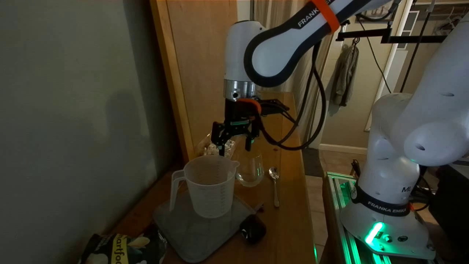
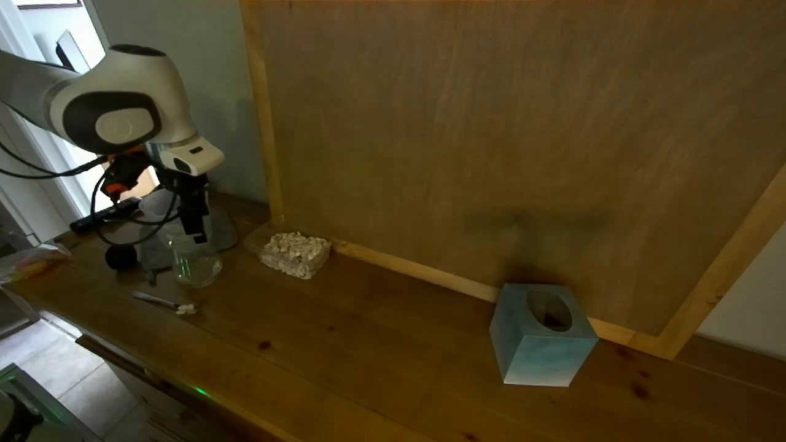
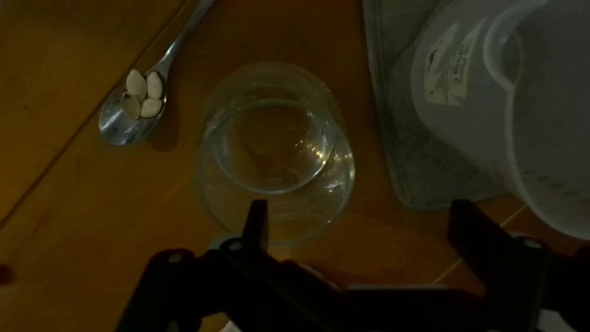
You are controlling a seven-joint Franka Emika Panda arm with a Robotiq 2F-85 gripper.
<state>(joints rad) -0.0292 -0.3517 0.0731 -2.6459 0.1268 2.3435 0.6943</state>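
Observation:
My gripper (image 1: 235, 151) is open and empty, above the counter. In the wrist view its fingers (image 3: 359, 205) are wide apart, the left one overlapping the clear glass (image 3: 272, 189). The glass stands on the wood and also shows in both exterior views (image 1: 251, 174) (image 2: 198, 270). A translucent measuring jug (image 1: 210, 196) stands on a grey mat (image 1: 194, 236), beside the glass; it also shows at the right of the wrist view (image 3: 465, 120). A metal spoon (image 3: 122, 127) holds several pale seeds (image 3: 150, 87) and lies on the other side of the glass.
A clear container of pale pieces (image 2: 298, 255) stands against the wooden panel (image 2: 491, 153). A blue tissue box (image 2: 543, 337) stands farther along the counter. A black round object (image 1: 253, 229) lies by the mat. A snack bag (image 1: 124, 251) is at the near end.

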